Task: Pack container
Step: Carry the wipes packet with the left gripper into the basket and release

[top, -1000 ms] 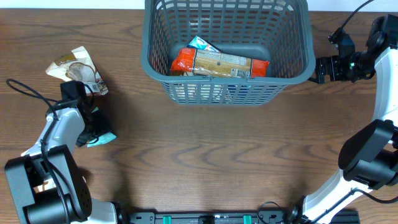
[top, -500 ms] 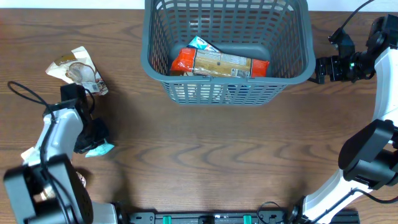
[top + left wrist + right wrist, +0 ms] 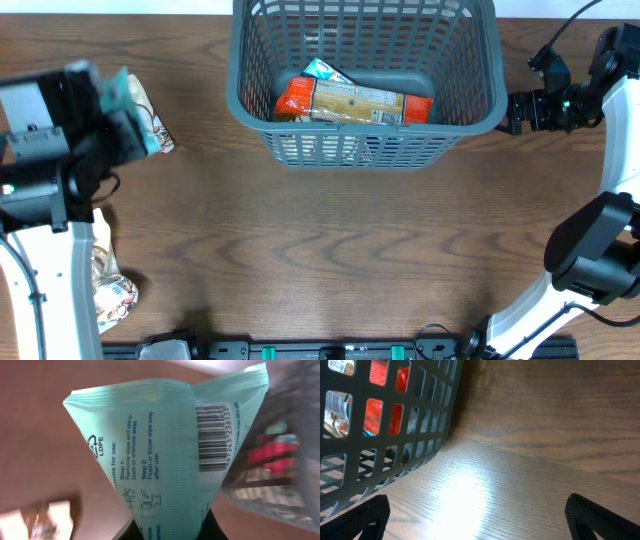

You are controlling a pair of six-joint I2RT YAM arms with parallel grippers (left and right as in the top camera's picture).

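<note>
The grey-blue lattice basket (image 3: pixel 250 70) stands at the back middle of the table and holds a red-and-tan snack pack (image 3: pixel 350 100) and a teal-edged pack. My left gripper (image 3: pixel 118 110) is raised high at the left and is shut on a teal wipes pack (image 3: pixel 165 460), which fills the left wrist view. The basket shows blurred at that view's right edge (image 3: pixel 300 460). My right gripper (image 3: pixel 512 112) is open and empty, just right of the basket; the basket's slotted wall shows in the right wrist view (image 3: pixel 385 435).
A crumpled tan snack bag (image 3: pixel 150 135) lies on the table at the left, partly hidden behind the left arm. Another printed pack (image 3: pixel 110 290) lies near the front left edge. Brown wooden table.
My left gripper has lifted the teal pack off the table at the left and risen high toward the camera. A pack at the front left came into view. The right arm has not moved.
</note>
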